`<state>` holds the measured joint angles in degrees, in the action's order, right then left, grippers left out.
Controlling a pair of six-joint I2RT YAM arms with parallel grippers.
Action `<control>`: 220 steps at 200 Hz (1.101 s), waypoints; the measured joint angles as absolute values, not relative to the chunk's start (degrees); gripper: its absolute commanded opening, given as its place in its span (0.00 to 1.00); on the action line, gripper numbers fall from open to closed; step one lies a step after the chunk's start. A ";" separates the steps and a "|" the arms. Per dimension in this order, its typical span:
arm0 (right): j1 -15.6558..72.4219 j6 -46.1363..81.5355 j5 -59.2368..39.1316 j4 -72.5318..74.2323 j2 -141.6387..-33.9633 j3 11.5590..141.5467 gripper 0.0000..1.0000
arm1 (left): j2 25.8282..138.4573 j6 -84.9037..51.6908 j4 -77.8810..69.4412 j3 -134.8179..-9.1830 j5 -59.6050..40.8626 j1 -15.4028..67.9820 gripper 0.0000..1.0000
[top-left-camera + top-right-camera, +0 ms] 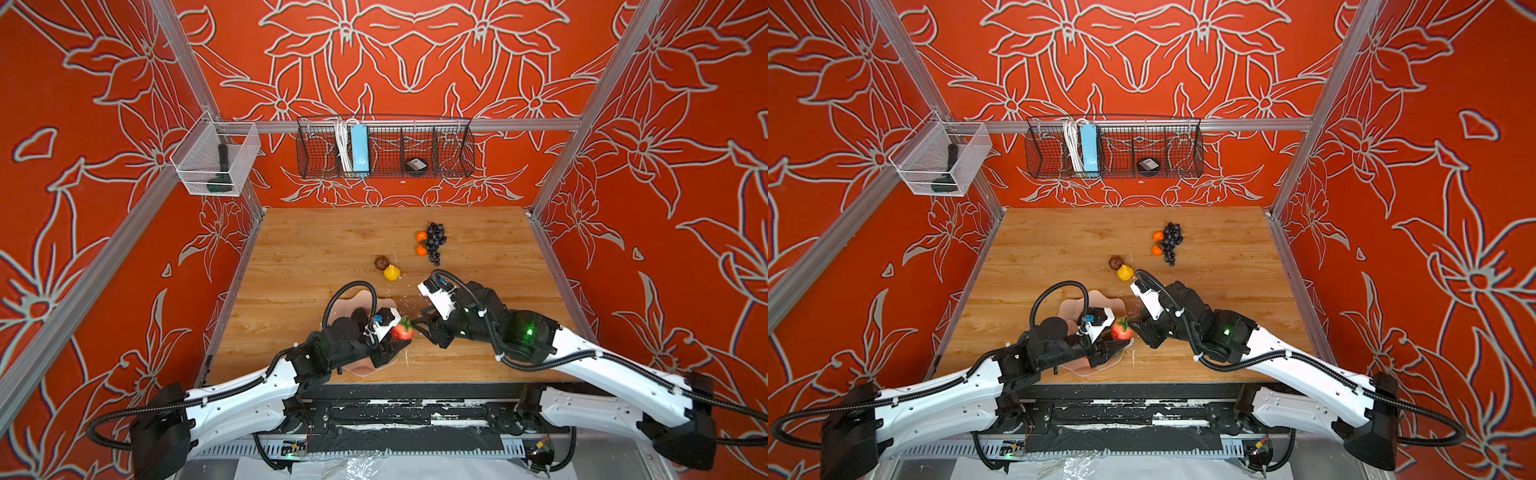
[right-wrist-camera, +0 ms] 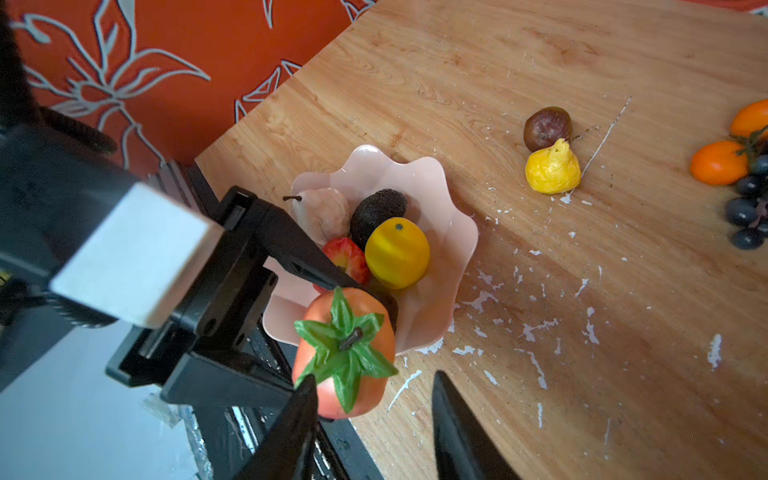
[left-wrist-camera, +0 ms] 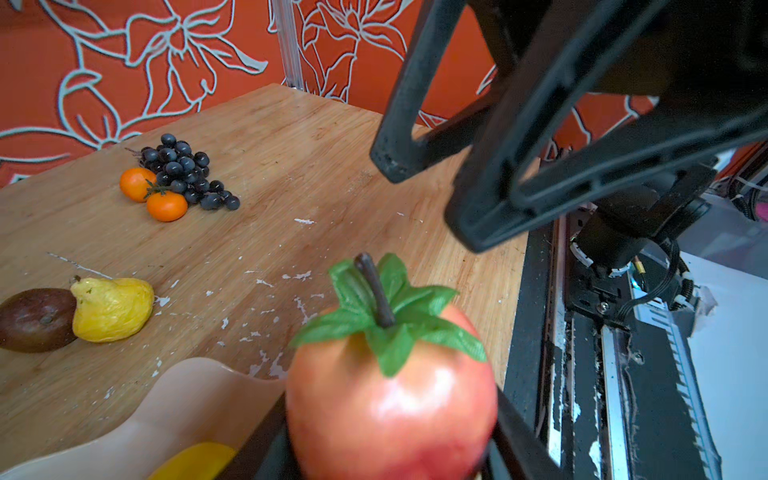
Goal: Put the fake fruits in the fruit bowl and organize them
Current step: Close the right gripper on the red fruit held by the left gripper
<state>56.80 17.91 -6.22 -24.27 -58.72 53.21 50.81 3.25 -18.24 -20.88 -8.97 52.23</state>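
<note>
Right wrist view: left claw (image 2: 328,328) holds the orange-red, green-leaved fruit at the rim of the fruit bowl (image 2: 457,232), right claw (image 2: 376,378) parted, empty.

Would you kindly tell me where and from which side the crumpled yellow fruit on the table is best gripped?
Probably from above, closing across the wide rounded body of the crumpled yellow fruit, jaws on its two free flanks. Its narrow pointed end touches the brown fruit, so a jaw there would likely slip or knock it.
</note>
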 measured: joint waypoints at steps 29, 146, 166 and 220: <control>56.80 18.52 -8.01 -24.21 -60.10 53.65 0.29 | 51.05 4.05 -18.59 -20.75 -9.19 52.40 0.44; 56.80 21.50 -11.92 -23.31 -61.95 53.89 0.24 | 51.99 5.13 -19.40 -20.75 -9.15 53.10 0.44; 56.80 21.65 -11.88 -23.31 -62.17 53.89 0.23 | 52.10 5.15 -19.38 -20.75 -9.13 53.28 0.44; 56.69 21.98 -11.44 -23.31 -63.35 53.89 0.23 | 52.40 5.39 -19.25 -20.69 -8.91 53.43 0.44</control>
